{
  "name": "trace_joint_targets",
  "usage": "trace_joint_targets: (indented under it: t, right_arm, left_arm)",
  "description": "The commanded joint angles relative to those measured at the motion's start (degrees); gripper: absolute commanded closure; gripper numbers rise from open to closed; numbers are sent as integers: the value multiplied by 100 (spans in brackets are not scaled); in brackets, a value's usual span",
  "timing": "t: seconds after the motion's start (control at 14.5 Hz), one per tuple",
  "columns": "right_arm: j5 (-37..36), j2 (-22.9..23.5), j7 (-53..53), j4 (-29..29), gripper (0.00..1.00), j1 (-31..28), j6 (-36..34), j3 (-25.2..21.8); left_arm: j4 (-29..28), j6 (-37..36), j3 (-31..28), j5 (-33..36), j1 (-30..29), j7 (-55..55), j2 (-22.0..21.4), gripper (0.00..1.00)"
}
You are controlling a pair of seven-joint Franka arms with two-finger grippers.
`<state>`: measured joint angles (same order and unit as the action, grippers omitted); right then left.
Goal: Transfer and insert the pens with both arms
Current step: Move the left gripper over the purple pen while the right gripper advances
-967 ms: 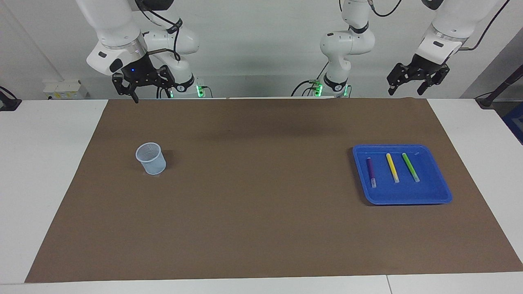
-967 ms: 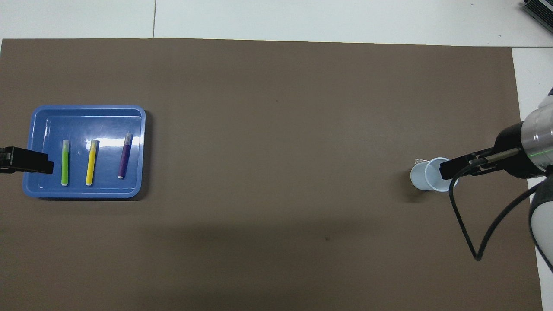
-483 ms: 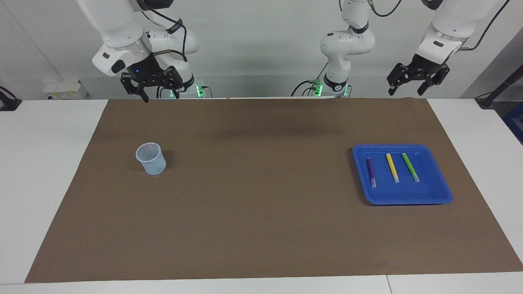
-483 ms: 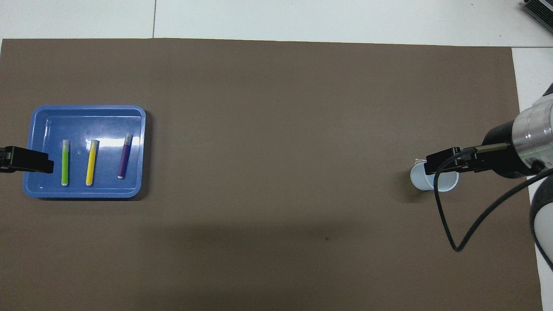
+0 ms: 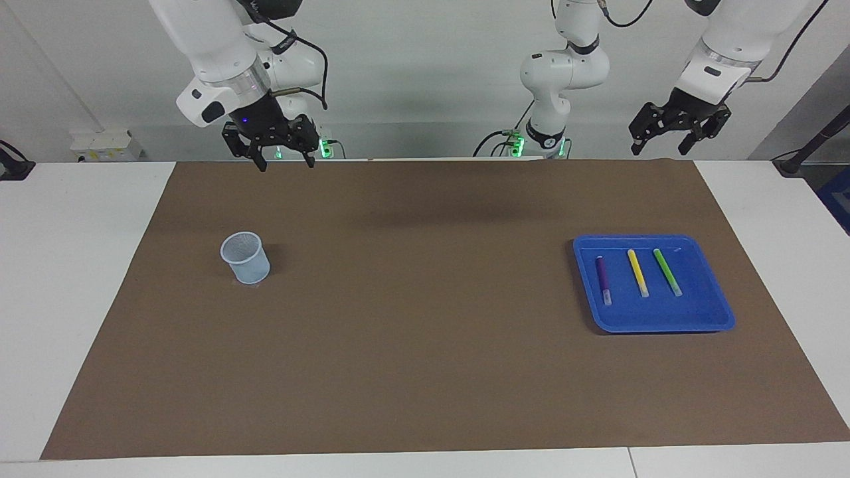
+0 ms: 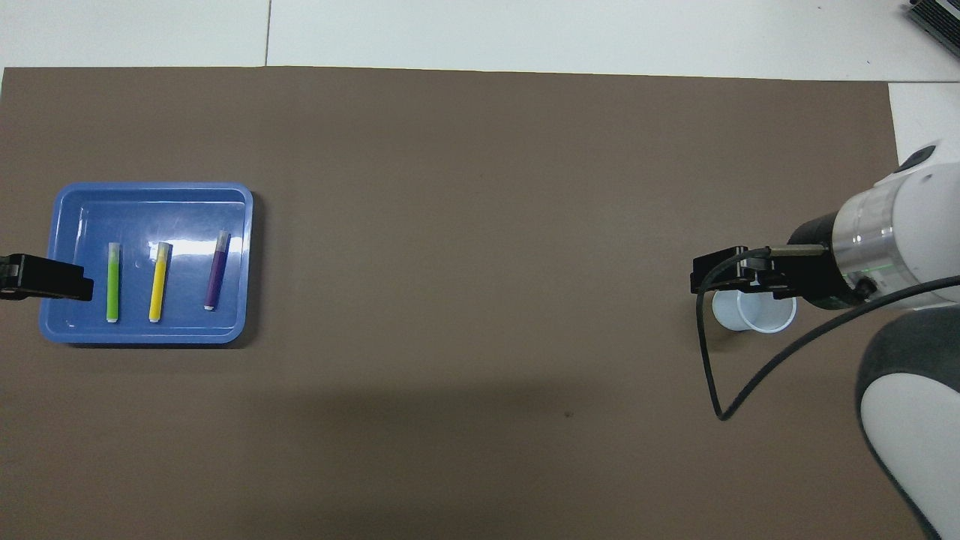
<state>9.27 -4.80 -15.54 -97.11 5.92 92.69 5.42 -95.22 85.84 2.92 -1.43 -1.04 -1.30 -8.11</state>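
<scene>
Right gripper (image 5: 284, 159) — fingers spread, empty — has shifted toward table centre, left gripper (image 5: 677, 136) unmoved, spread, pens (image 5: 636, 273) untouched

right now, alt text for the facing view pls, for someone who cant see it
Three pens, purple, yellow and green, lie side by side in a blue tray on a brown mat. A pale mesh cup stands toward the right arm's end. Both grippers, right and left, hang open and empty, above the mat's edge nearest the robots.

No legible text, labels, brands or nos. on anything in either view.
</scene>
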Motion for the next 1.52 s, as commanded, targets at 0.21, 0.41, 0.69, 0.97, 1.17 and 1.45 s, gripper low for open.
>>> trace_joint_targets:
  t: [0.21,0.41,0.69,0.97,1.17,1.45]
  right_arm:
    - [365,-188,-519,-379,0,58,347,11]
    - [400,-188,-651,-397,0,67,399,20]
    - [453,-232,-660,-546,0,67,522,20]
    - [812,-311,-1238,-966,0,322,1179,20]
    - [954,-285,-1539,-1152,0,540,1646,20]
    - [1024,-284,-1970,-1319,0,691,1998,20]
  left_arm:
    - [-804,775,-2,-6,-19,-37,-165,0]
    - [-937,943,-2,-6,-19,-55,-95,0]
    - [-1173,1268,-2,-6,-19,-64,-68,0]
    - [-1551,1760,-2,-6,-19,-72,-33,0]
    - [-1710,2121,-2,-6,16,-73,142,0]
    - [-1710,2507,-2,-6,16,-151,519,0]
